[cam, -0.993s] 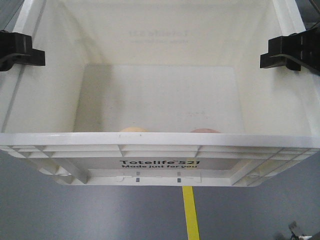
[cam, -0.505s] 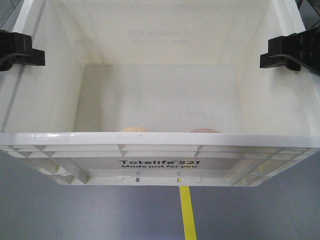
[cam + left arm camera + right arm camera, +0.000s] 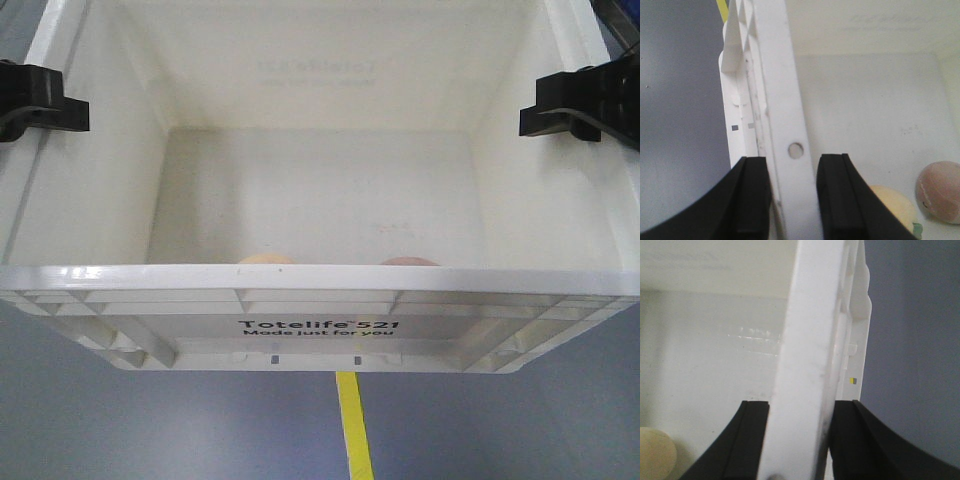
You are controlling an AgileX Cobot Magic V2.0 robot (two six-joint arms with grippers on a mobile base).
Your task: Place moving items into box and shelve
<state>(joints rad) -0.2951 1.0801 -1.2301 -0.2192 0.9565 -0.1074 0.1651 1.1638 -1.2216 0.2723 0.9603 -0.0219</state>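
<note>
Grey floor, yellow stripe. Box hangs level: left jaws, right jaws clamp opposite side rims (moving items inside), presumably for shelving.

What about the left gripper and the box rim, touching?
Touching. In the left wrist view, the left gripper has both fingers pressed on the box rim.

The box carries black print on its near outer wall, just under the ribbed rim. It reads "Totelife 521" in bold, with "Made just for you" smaller beneath it. On the far wall a faint grey pair of lines shows through the plastic, mirrored and too pale to read letter by letter. In both wrist views a pale print shows on an inner wall, too blurred to read.
</note>
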